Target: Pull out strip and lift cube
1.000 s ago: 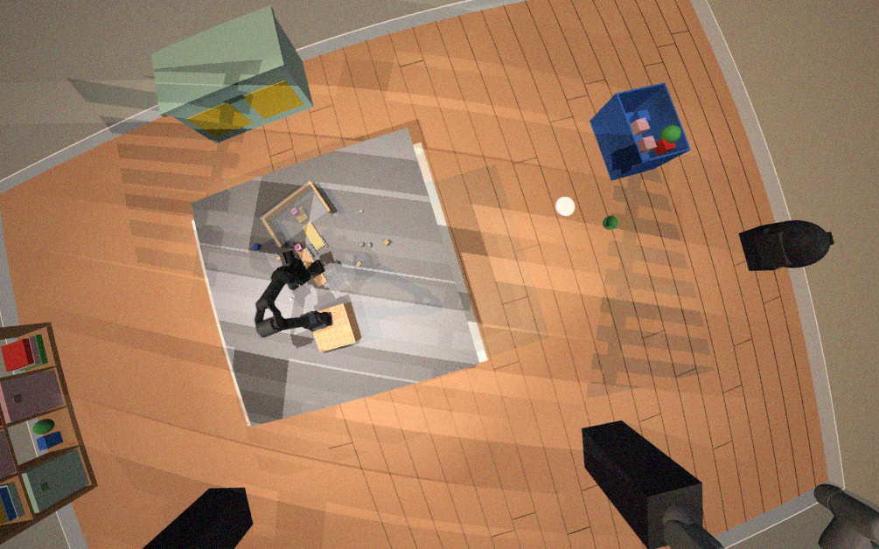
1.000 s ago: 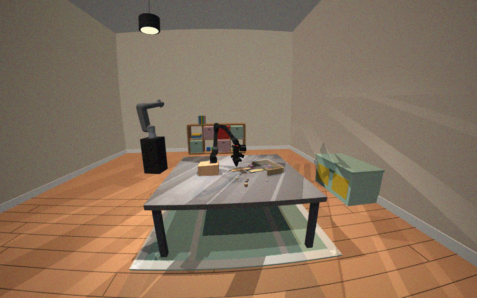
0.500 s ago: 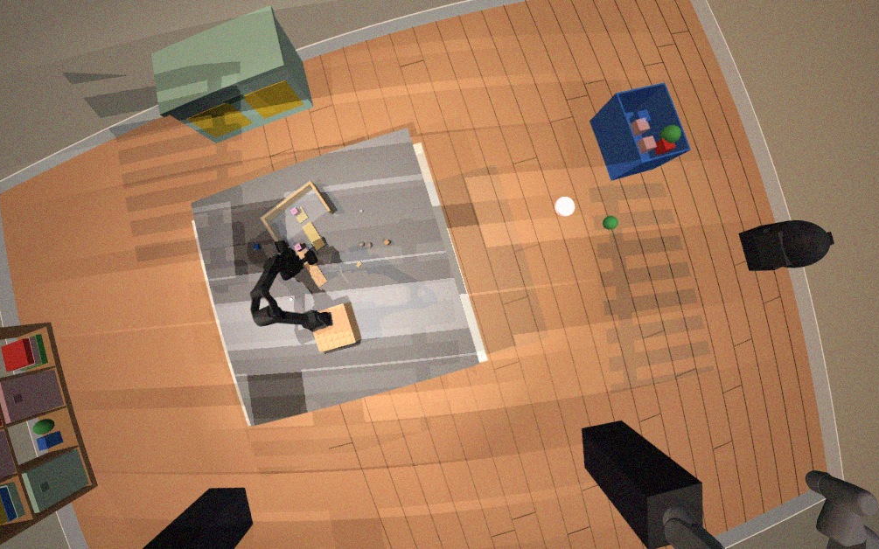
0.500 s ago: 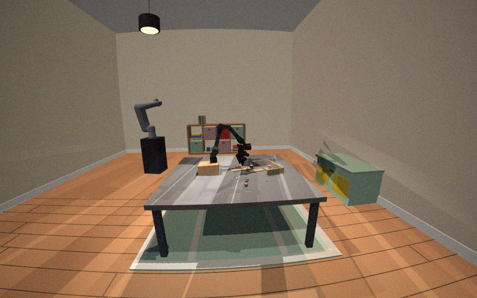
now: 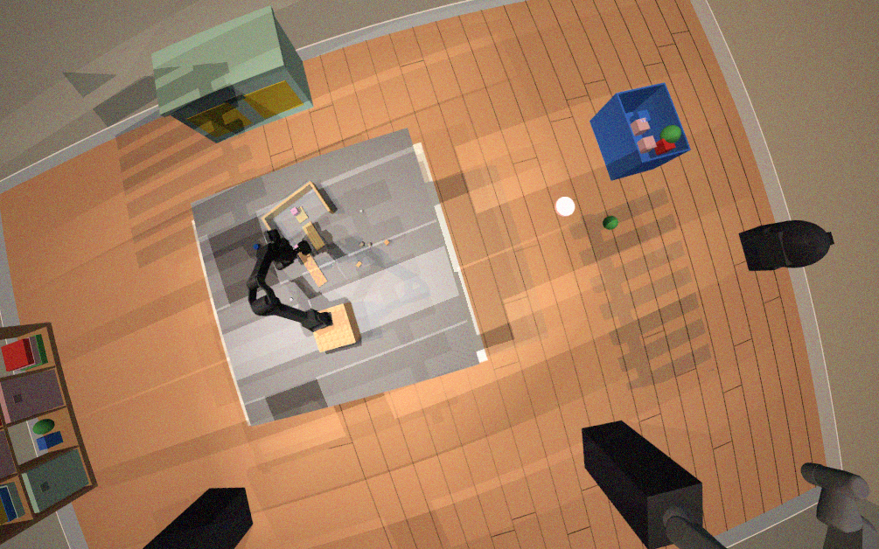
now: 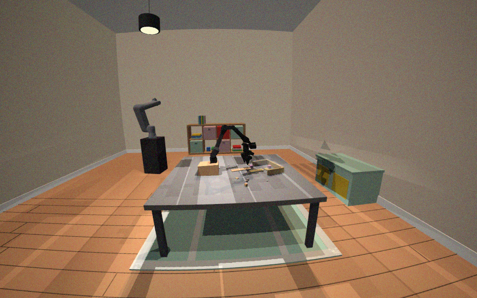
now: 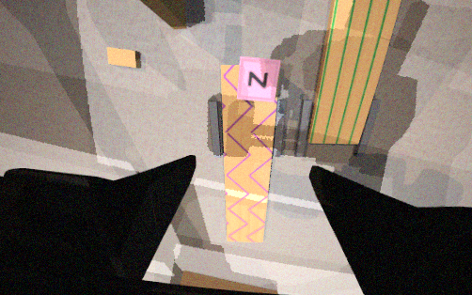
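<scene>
Pink cube [image 7: 259,79] marked "N" sits on the far end of the zigzag strip [image 7: 247,164], slightly overhanging its right edge. Strip lies flat on the grey table [image 7: 68,127], unbroken along the whole length the wrist camera sees. Second strip, green-lined [image 7: 352,70], lies just beside it to the right, apart from it.

Gripper [image 7: 251,174] hangs above the near half of the zigzag strip, fingers spread wide, one on either side, nothing between them.

Progress, as judged: in the top view the strip [image 5: 317,269] lies mostly outside the wooden frame [image 5: 296,202], so the pull looks done or nearly so. Left to do: move over the cube, close on it, lift and hold.

View differences:
- Wrist: only view showing the letter, the strip patterns and the finger spread.
- Top: shows the frame, the arm's wooden base block [image 5: 337,327], small scattered bits on the table; cube too small to read.
- Exterior: shows the arm [image 6: 232,142] bent over the table's far side, gripper held just above the surface; strips only thin slivers.
</scene>
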Controlling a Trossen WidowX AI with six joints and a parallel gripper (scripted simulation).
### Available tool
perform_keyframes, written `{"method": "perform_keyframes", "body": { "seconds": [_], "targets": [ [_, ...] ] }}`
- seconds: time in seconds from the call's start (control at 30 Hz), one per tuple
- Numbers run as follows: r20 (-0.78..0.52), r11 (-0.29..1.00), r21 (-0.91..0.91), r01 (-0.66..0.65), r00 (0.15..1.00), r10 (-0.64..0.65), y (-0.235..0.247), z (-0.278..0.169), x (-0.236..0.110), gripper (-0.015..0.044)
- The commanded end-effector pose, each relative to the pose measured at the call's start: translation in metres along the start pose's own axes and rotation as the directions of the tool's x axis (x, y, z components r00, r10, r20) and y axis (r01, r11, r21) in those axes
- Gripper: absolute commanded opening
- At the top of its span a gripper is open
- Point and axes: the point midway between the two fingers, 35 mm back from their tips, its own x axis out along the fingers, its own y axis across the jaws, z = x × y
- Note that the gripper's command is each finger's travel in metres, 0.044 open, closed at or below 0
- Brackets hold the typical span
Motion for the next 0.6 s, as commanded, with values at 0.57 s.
{"method": "perform_keyframes", "body": {
  "seconds": [0.57],
  "targets": [
    [0.003,1.0,0.007,0.001,1.0,-0.001,0.002,0.062,-0.004,0.0335]
  ]
}}
